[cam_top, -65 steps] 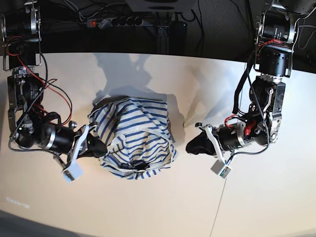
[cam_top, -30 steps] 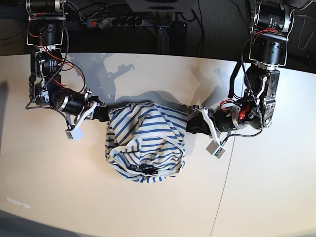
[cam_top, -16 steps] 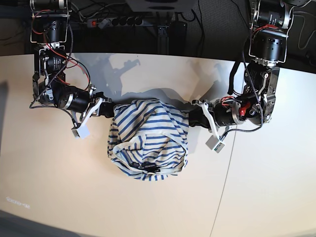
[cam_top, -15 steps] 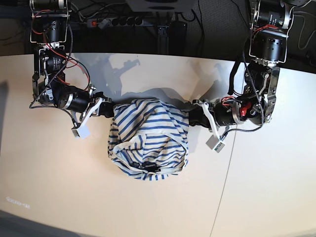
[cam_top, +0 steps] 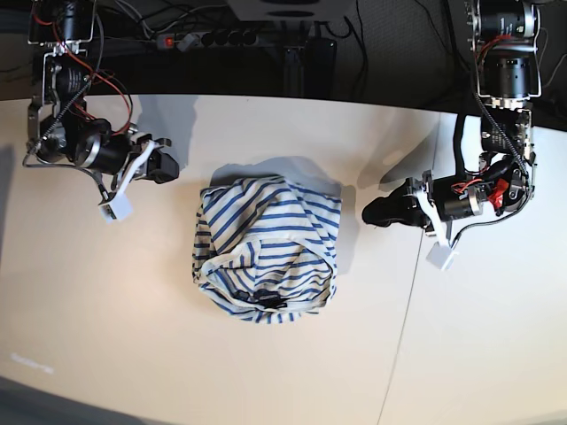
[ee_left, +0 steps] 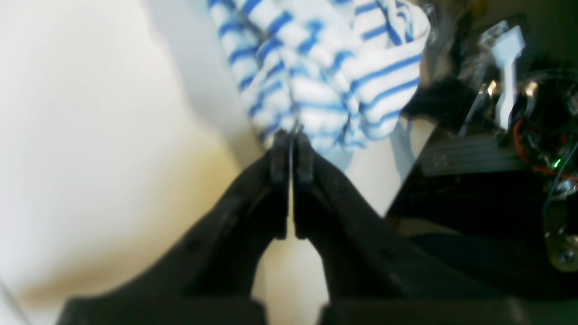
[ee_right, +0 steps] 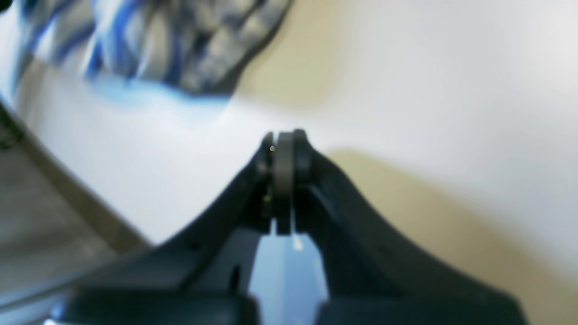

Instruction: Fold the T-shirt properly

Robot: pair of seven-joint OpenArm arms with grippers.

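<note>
T-shirt (cam_top: 266, 248): crumpled heap, white w/ thin blue stripes, mid-table in base view; dark label at near edge of the heap.
Table (cam_top: 106, 345): pale cream top; thin seam runs near-to-far on the right side of base view.
Left gripper (cam_top: 370, 214): on the right of base view, held well above the table, tip pointing at the shirt but apart from it; strip of bare table between.
Left gripper, wrist view (ee_left: 291, 151): black fingers clenched, only a hairline slit between the tips. Striped cloth (ee_left: 325, 76) sits right beyond the tips; view is blurred, so whether a thread or edge of cloth is caught can't be told here. Base view shows the gap, so nothing held.
Right gripper (cam_top: 168, 168): on the left of base view, far-left of the shirt, well apart from it, tip pointing right.
Right gripper, wrist view (ee_right: 284, 149): jaws pressed together, nothing between them; bare table beyond. Shirt (ee_right: 149, 45) only a blurred striped patch at top left.
Base only: whole heap outline, both arms, white tags under each wrist, power strip (cam_top: 208, 39) and cables on the dark far side.
Wrist only: how tight the fingertips sit; base view too small for that.
Left wrist only: the other arm's metal and red wiring (ee_left: 533, 131) at right, beyond the shirt.
</note>
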